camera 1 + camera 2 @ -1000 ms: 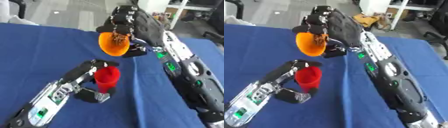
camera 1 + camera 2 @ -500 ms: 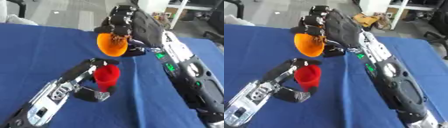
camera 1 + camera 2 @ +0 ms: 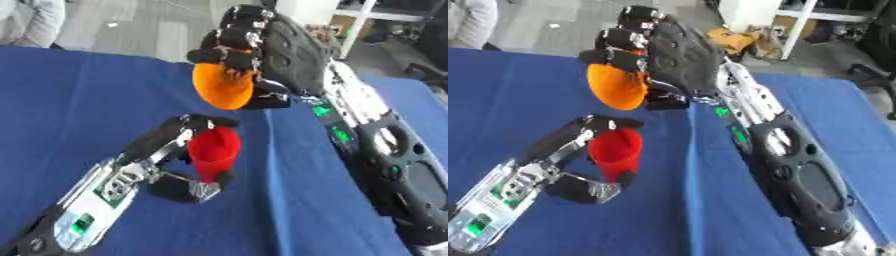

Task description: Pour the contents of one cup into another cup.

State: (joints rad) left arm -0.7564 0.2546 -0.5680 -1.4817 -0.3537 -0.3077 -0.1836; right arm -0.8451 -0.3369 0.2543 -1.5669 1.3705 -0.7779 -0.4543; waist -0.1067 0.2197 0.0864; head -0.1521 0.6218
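A red cup (image 3: 213, 152) is held upright above the blue table, and my left hand (image 3: 179, 150) is curled round it from the left. Above and slightly behind it my right hand (image 3: 262, 45) holds an orange cup (image 3: 223, 86), fingers wrapped over its top side. The orange cup is tipped over, its body angled down toward the red cup. I can see some of the inside of the red cup.
A blue cloth (image 3: 79, 100) covers the whole table. Beyond its far edge are a grey floor, a cardboard box (image 3: 737, 40) and white furniture (image 3: 798, 15). A person's sleeve (image 3: 26, 20) shows at the top left corner.
My right hand with the orange cup has stayed above the red cup, tilting it a little more. My left hand keeps the red cup in place.
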